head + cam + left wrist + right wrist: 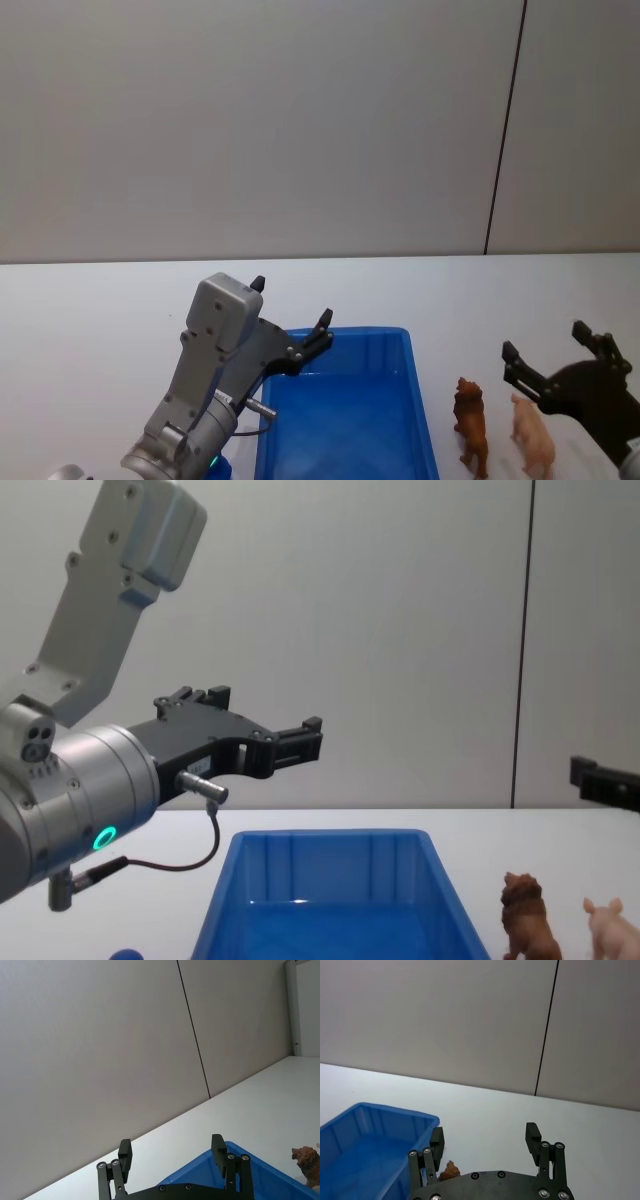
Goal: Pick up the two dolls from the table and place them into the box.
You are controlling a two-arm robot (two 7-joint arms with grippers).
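Lion (471, 425) and pig (533, 437) stood side by side on the white desk (100, 300), just right of the blue bin (380, 331). The right gripper (545, 340) hovered near the pig, jaws apart, likely lining up a grasp. The left gripper (291, 300) hung over the bin's far-left corner, jaws apart too, leaving room.

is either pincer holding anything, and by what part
Nothing is held. Both are open: the left pincer above the blue bin, the right pincer beside the lion and pig, which stand on the table.
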